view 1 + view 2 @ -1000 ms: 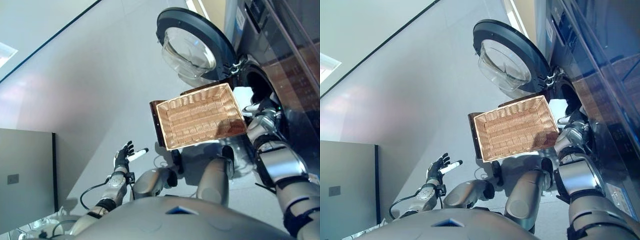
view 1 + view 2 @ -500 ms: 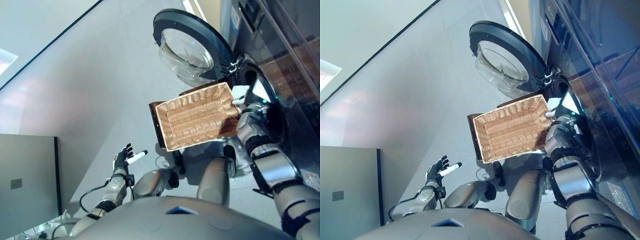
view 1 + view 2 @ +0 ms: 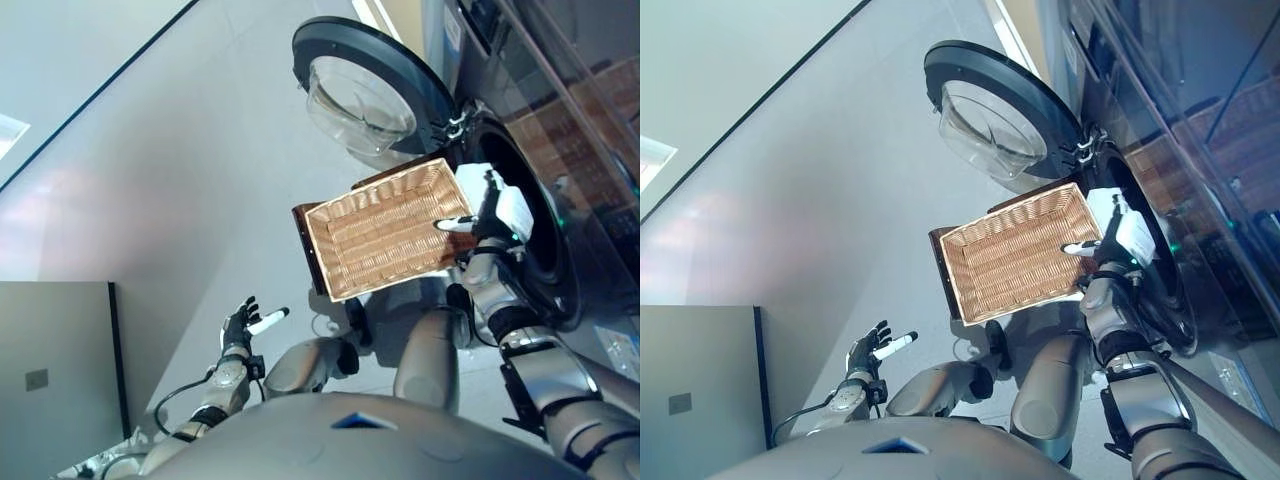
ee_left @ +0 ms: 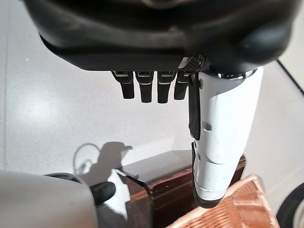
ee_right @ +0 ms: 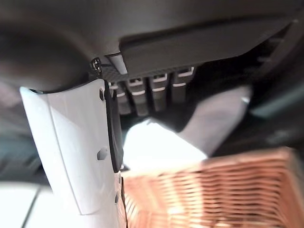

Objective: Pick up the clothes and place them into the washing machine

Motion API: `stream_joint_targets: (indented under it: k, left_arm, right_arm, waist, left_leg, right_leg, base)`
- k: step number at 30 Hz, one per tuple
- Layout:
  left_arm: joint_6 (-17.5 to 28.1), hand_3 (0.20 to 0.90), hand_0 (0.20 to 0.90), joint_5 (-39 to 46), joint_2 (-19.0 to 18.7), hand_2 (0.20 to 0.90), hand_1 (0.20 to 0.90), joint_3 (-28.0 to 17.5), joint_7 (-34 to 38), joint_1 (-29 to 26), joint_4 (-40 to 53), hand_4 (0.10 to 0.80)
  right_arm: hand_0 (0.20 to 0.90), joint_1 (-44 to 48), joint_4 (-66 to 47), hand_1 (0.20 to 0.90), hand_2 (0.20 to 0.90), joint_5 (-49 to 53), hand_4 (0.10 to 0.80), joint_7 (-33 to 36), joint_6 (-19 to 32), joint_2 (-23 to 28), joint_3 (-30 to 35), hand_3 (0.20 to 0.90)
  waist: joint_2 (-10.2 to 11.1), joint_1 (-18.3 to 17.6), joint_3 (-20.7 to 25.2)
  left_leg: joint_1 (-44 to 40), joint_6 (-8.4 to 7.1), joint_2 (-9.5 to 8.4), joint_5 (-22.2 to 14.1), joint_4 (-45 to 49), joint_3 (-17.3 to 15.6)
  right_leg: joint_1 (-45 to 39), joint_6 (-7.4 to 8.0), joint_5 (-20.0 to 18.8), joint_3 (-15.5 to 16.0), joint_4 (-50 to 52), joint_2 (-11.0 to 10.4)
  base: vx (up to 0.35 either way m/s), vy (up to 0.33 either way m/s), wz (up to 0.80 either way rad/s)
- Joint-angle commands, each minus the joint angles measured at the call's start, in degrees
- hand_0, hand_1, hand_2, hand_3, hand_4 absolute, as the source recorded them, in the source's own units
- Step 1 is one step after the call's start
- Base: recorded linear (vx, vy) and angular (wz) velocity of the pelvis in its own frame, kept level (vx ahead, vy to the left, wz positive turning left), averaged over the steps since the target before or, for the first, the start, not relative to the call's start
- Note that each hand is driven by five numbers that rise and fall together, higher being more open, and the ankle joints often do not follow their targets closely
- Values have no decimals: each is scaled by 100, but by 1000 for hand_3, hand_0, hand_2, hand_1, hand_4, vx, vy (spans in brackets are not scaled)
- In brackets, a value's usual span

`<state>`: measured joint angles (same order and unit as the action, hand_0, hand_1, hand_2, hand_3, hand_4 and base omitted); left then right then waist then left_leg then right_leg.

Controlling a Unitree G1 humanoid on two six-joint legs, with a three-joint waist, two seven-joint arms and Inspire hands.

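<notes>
- Looming along your right side, the front-loading washing machine (image 3: 545, 150) has its round door (image 3: 365, 85) swung fully open, with the dark drum opening (image 3: 1145, 250) facing the basket.
- Sitting on a dark wooden stand (image 3: 305, 240) just in front of that opening, the wicker basket (image 3: 385, 230) shows only bare weave; you can see no clothes left inside it.
- Your right hand (image 3: 482, 222) hovers over the basket's near-machine corner, close to the drum mouth. Its white-covered thumb juts toward the basket, and in its wrist view the fingers hang straight and relaxed with nothing between them.
- White cloth (image 3: 508, 205) bunches at the drum's lip just behind that hand. You cannot tell whether it lies fully inside or is draped over the rim.
- Your left hand (image 3: 240, 322) idles low and well apart from the basket, fingers spread, holding nothing.
- Judging by the empty basket and the slack right hand, you are at the tail of the placing step.
- Your next move likely calls for checking the cloth at the rim and nudging it deeper into the drum, taking care not to knock the basket corner.
</notes>
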<state>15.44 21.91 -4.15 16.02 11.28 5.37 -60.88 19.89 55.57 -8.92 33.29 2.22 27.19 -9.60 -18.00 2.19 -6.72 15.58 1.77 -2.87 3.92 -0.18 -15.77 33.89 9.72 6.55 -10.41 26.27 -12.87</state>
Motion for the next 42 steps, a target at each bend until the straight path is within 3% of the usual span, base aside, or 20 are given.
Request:
stream_joint_targets:
  k: [1,6,10,22,26,27,32,42]
  left_arm:
    - [210,900,900,-93,-276,900,900,-342,87,-159,-177,800]
    - [185,900,900,-104,-295,900,900,-366,20,-171,-214,800]
    - [239,900,900,-111,-315,900,900,-349,14,-200,-96,800]
    - [277,900,900,-50,-335,900,900,-328,43,-242,62,800]
    - [311,900,900,-50,-350,900,900,-322,68,-250,139,800]
    - [356,900,900,-39,-358,900,900,-318,114,-255,165,800]
    - [442,900,900,-51,-377,900,900,-243,103,-232,459,800]
    - [502,900,900,181,-437,900,900,-7,-9,-229,983,800]
  right_arm:
    - [900,411,-274,900,900,450,800,-15,496,303,-30,900]
    - [900,527,-52,900,900,447,800,-127,445,608,6,900]
    - [900,783,23,900,900,-404,800,66,153,994,-239,900]
    - [900,1120,-28,900,900,-983,800,78,23,841,-815,900]
    - [900,1312,214,900,900,-1590,800,317,-282,872,-1084,900]
    - [900,1479,458,900,900,-1997,800,550,-580,909,-1166,900]
    - [900,2073,899,900,900,-2861,800,590,-1032,982,-1778,900]
    - [900,3087,1651,900,900,-3698,800,548,-1530,1357,-2776,900]
  waist:
    - [57,-42,-140]
    - [32,-45,-170]
    - [-14,3,-194]
    - [53,53,-311]
    - [62,94,-330]
    - [29,96,-349]
    - [-58,198,-396]
    - [2,333,-604]
  left_leg:
    - [360,-559,189,-101,649,99]
    - [402,-569,175,-93,662,95]
    - [455,-582,166,-58,650,123]
    - [580,-579,178,-34,678,158]
    - [632,-577,181,-29,694,167]
    - [629,-578,145,-49,697,180]
    - [775,-568,137,-68,757,152]
    - [1232,-588,243,-57,1040,137]
  right_leg:
    - [-651,-306,-719,65,-1257,-133]
    - [-582,-320,-714,52,-1213,-112]
    - [-514,-348,-708,48,-1162,-84]
    - [-347,-389,-729,23,-1080,-16]
    - [-295,-400,-724,13,-1042,-9]
    - [-288,-395,-695,2,-1016,-30]
    - [-114,-400,-746,-62,-1002,-10]
    - [349,-466,-747,-78,-700,13]
  base:
    - [0,0,0]
    - [-4,-4,1]
    - [-12,-10,2]
    - [0,0,0]
    - [0,0,0]
    - [0,0,0]
    - [-7,14,-2]
    - [-47,-8,6]
